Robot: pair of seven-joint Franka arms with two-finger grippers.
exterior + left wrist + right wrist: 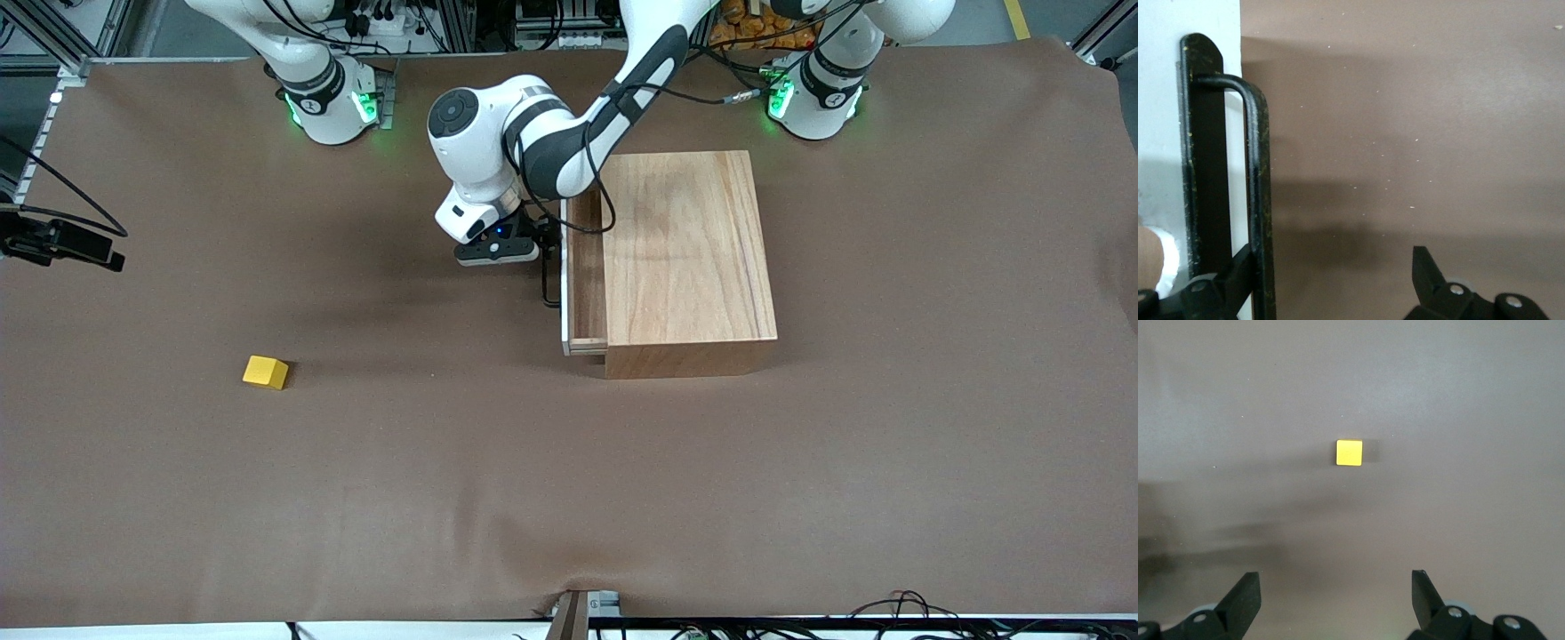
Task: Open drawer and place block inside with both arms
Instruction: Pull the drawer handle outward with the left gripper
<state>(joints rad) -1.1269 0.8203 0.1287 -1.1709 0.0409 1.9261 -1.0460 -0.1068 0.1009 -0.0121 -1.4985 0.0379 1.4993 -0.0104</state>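
White jointed left arm (569, 133) reaches from its green-lit base (813, 102) toward the drawer's handle, wrist bent downward. Its black two-finger left gripper (1331, 280) sits low, fingers (1428, 273) spread apart. White right arm (307, 71) rises out of frame; its black right gripper (1335, 600) points downward, fingers (1245, 597) spread wide, empty.

The drawer (584, 276) stands only slightly out, a narrow slot; the left gripper (511, 249) crowds its handle (1257, 193); bare table (400, 462) surrounds the block (266, 372)
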